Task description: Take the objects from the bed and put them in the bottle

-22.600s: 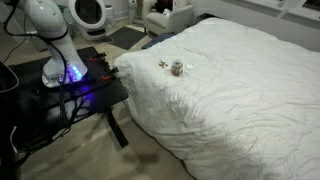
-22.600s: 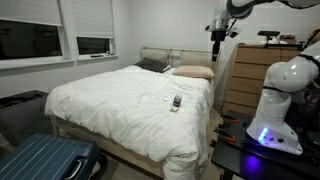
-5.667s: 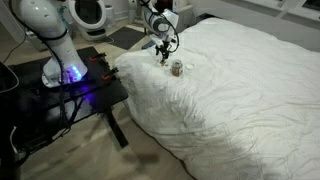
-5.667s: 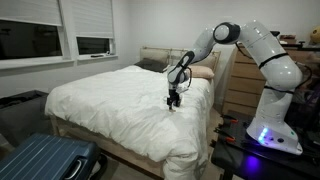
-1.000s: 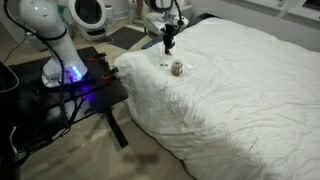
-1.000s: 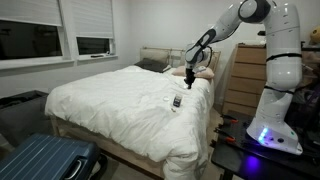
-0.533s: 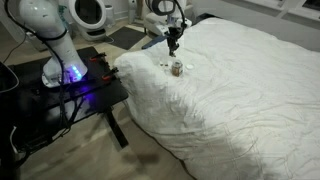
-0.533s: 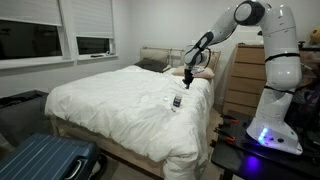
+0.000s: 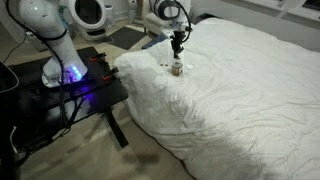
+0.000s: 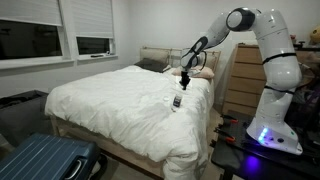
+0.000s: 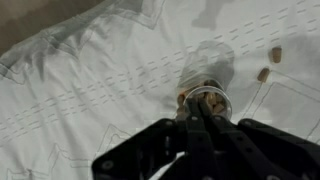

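Observation:
The small brownish bottle (image 9: 177,68) (image 10: 177,101) stands upright on the bed's white duvet (image 9: 240,95) (image 10: 110,100). My gripper (image 9: 178,50) (image 10: 183,87) hangs straight above it, pointing down. In the wrist view the gripper (image 11: 205,106) is shut, with its dark fingertips right over the bottle's open mouth (image 11: 216,98). Tan shows inside the rim. I cannot tell whether a bit is pinched between the tips. Two tiny brown objects (image 11: 275,54) (image 11: 264,74) lie on the duvet a short way from the bottle, seen as a speck (image 9: 164,66) beside it in an exterior view.
The robot's base stands on a black table (image 9: 85,95) next to the bed's edge. Pillows (image 10: 192,72) lie at the head of the bed, with a wooden dresser (image 10: 243,80) behind. A blue suitcase (image 10: 45,160) stands on the floor.
The gripper, now shut, has drifted sideways and well down until it stands over the bottle. The bottle has not moved, but fewer loose bits lie on the duvet.

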{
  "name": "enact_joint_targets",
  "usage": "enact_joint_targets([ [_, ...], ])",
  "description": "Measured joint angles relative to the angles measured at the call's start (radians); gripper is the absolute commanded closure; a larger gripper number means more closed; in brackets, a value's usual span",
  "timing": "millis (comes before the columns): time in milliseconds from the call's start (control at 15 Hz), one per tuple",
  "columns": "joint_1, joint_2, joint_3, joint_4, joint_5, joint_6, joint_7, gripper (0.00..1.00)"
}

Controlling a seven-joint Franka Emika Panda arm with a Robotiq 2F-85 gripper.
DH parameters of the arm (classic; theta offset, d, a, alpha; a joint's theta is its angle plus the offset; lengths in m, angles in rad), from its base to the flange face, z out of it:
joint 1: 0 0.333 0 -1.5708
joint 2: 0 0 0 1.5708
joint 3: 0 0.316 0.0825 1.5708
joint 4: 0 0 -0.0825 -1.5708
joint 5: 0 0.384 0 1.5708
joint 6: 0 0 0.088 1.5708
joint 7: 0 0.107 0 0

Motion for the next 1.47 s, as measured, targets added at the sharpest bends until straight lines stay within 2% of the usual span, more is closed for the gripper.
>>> enact_joint_targets([
  [733,-0.007,0.141,0.047,0.138,0.000,-0.001,-0.004,0.99],
  [1200,-0.011,0.192,0.062,0.169,0.002,-0.002,-0.004,0.99],
  [1267,-0.014,0.196,0.062,0.170,0.002,-0.003,-0.004,0.71],
  [1333,-0.016,0.199,0.062,0.170,0.002,-0.003,-0.004,0.70],
  [1467,-0.022,0.202,0.062,0.170,0.002,-0.003,-0.004,0.56],
])
